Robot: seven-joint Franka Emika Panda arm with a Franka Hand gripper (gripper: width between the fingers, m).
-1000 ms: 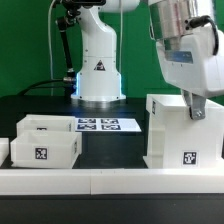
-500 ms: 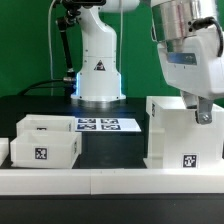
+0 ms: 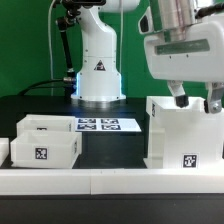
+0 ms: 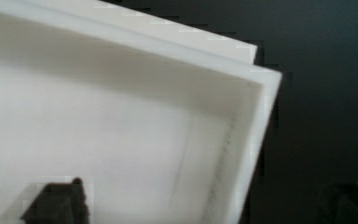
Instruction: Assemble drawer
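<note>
The drawer's large white shell (image 3: 183, 132) stands at the exterior view's right, with a tag low on its front. My gripper (image 3: 197, 99) hangs just above the shell's top rim, open and empty. Its two fingers are spread wide. In the wrist view the gripper (image 4: 208, 208) straddles the shell's wall (image 4: 247, 140): one dark finger (image 4: 55, 203) is over the white inside, the other over the black table outside. A shallow white tray (image 3: 45, 140) with a tag sits at the exterior view's left. A second white part (image 3: 3, 150) is cut off at the left edge.
The marker board (image 3: 107, 125) lies flat on the black table between the tray and the shell. A long low white rail (image 3: 110, 182) runs along the front. The arm's white base (image 3: 98, 72) stands behind the board.
The gripper has turned about its vertical axis above the shell. It was seen edge-on before; now both fingers show, spread apart. The shell has come down slightly; the tray has not moved.
</note>
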